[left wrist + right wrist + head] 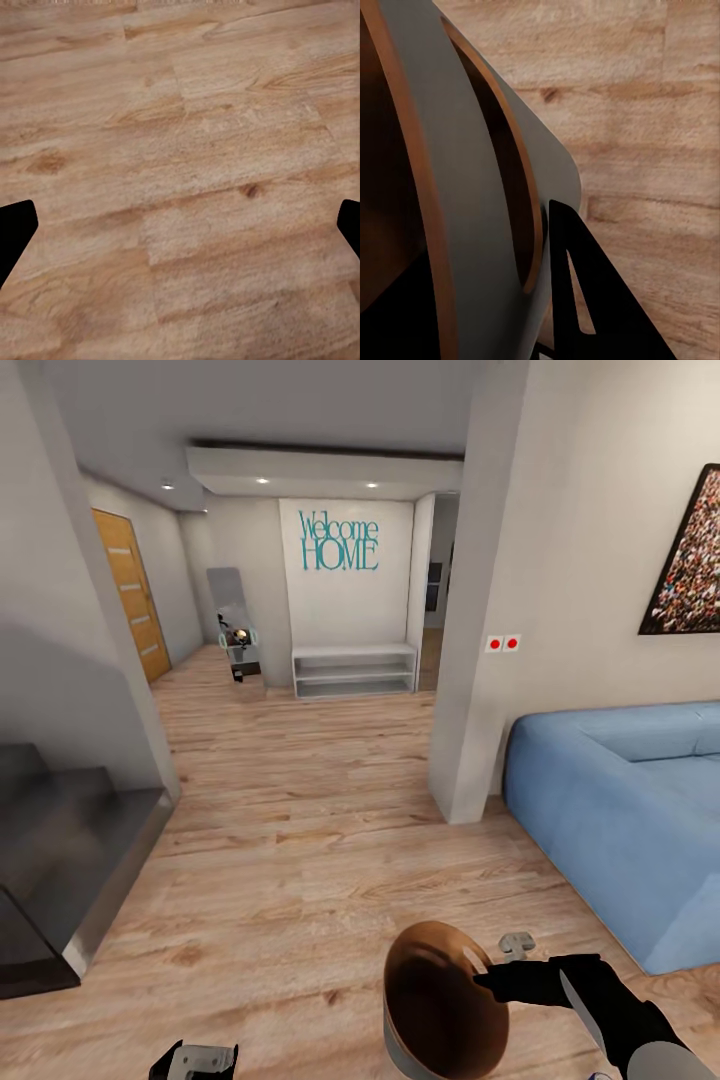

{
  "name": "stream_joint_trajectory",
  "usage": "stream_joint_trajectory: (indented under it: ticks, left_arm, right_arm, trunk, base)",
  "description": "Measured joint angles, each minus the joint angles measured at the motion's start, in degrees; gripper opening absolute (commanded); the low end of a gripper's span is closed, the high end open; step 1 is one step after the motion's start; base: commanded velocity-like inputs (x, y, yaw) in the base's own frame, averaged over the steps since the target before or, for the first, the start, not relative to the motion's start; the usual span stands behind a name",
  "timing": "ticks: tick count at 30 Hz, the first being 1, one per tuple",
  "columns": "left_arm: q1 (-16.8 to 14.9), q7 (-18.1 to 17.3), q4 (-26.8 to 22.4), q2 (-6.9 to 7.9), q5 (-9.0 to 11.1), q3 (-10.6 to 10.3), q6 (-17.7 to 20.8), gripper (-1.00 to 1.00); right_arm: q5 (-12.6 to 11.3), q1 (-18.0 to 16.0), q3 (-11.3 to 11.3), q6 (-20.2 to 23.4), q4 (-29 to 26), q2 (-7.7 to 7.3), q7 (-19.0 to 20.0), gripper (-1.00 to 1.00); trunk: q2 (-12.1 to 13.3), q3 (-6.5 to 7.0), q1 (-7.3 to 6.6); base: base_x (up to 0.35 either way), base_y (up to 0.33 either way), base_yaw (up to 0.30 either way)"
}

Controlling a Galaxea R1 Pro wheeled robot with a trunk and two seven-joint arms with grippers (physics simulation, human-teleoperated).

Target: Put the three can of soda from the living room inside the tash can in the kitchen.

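Observation:
The tash can, grey outside with a tan-brown rim and dark brown inside, hangs tilted low in the head view, just above the wood floor. My right gripper is shut on its rim from the right side. In the right wrist view the bin's grey wall and brown rim run close past one black finger. My left gripper sits at the bottom left, open over bare planks, its fingertips far apart. The cans of soda are out of view.
A light blue sofa stands to the right of a white pillar. Dark steps lie on the left. Pale plank floor runs ahead to a white shelf, a mirror and a wooden door.

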Motion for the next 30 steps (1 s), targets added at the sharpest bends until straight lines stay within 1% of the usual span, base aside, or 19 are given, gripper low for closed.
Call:
stream_joint_trajectory:
  ticks: [5, 30]
  left_arm:
    - [0.0, 0.1, -0.2, 0.00, 0.1, 0.1, -0.1, 1.00]
    - [0.0, 0.2, 0.1, -0.09, -0.1, 0.1, 0.1, 1.00]
  right_arm:
    - [0.0, 0.0, 0.1, 0.0, 0.0, 0.08, -0.2, -1.00]
    - [0.0, 0.0, 0.1, 0.1, 0.0, 0.10, -0.5, -1.00]
  trunk:
    - [0.0, 0.00, 0.00]
    - [10.0, 4.48, -5.48]
  base:
    - [0.000, 0.000, 0.000]
    - [0.000, 0.000, 0.000]
